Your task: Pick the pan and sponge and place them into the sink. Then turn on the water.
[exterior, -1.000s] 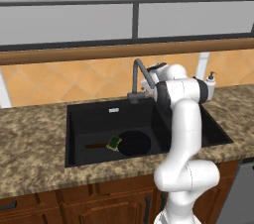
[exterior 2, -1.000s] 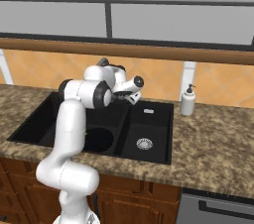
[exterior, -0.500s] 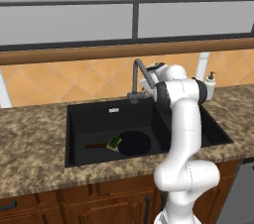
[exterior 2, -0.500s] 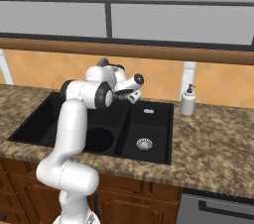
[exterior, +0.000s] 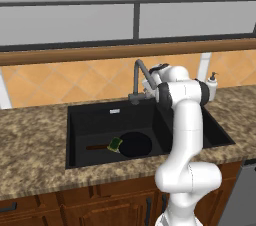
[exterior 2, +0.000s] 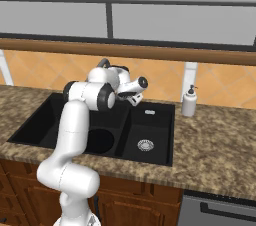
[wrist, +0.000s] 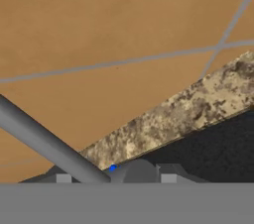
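Hovering gripper (exterior 2: 133,99) beside faucet (exterior: 138,72), above sink (exterior: 90,120).

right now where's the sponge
In the left base view, the sponge lies in the sink's large basin, against the pan's left rim.

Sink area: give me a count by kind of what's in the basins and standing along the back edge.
Pan: 1
Sponge: 1
Faucet: 1
Soap dispenser: 1
Silver drain seen: 1
Total: 5
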